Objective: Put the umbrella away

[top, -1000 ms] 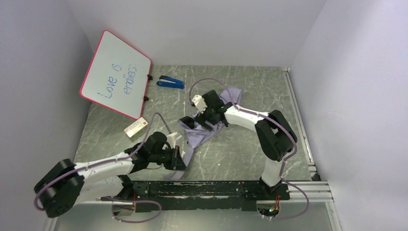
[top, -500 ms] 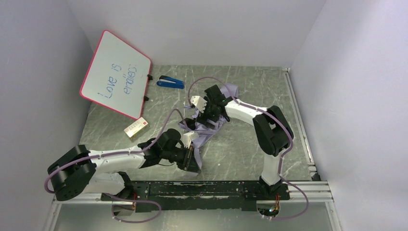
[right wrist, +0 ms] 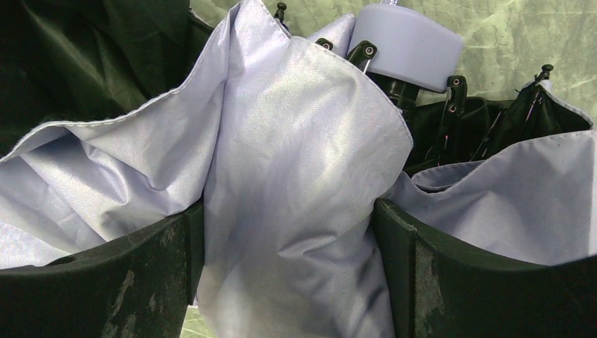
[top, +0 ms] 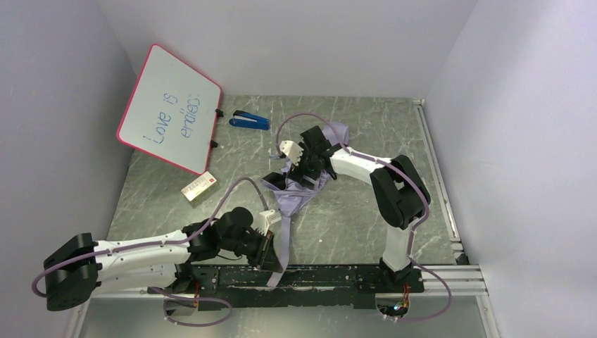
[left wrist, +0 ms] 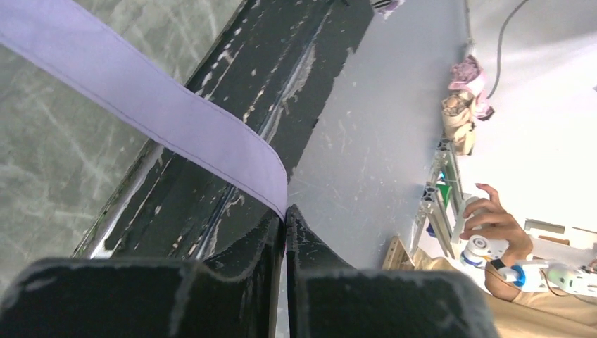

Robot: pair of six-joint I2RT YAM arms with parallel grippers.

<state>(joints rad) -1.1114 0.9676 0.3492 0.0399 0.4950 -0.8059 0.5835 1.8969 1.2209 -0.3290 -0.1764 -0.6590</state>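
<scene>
Two claws are at work on one umbrella (top: 293, 201), which lies collapsed and loosely bunched on the table (top: 352, 232).

1. Left claw (left wrist: 285, 210): the jaws are pressed together on the free end of the umbrella's lilac strap (left wrist: 162, 116). From the fingertips the strap runs up and away to the left in the wrist view, taut and flat, crossing the black base rail (left wrist: 232, 176) directly beneath the claw. In the overhead view this claw sits low at the near edge of the table, and the strap leads from it forward to the fabric bundle.

2. Right claw (right wrist: 288, 208): the jaws stand wide apart. A thick fold of lilac canopy lies between them and touches both fingers (right wrist: 141, 282). Just beyond the fingertips a round lilac cap (right wrist: 405, 46) stands out of the bundle, with black rib tips (right wrist: 366, 51) beside it. Black canopy lining (right wrist: 84, 63) shows to the upper left of the claw.

3. Surroundings: a blue stapler (top: 250, 120) lies beyond the right claw toward the back wall. A pink-framed whiteboard (top: 169, 109) leans well beyond the left claw, with a small box (top: 199, 187) between them.
</scene>
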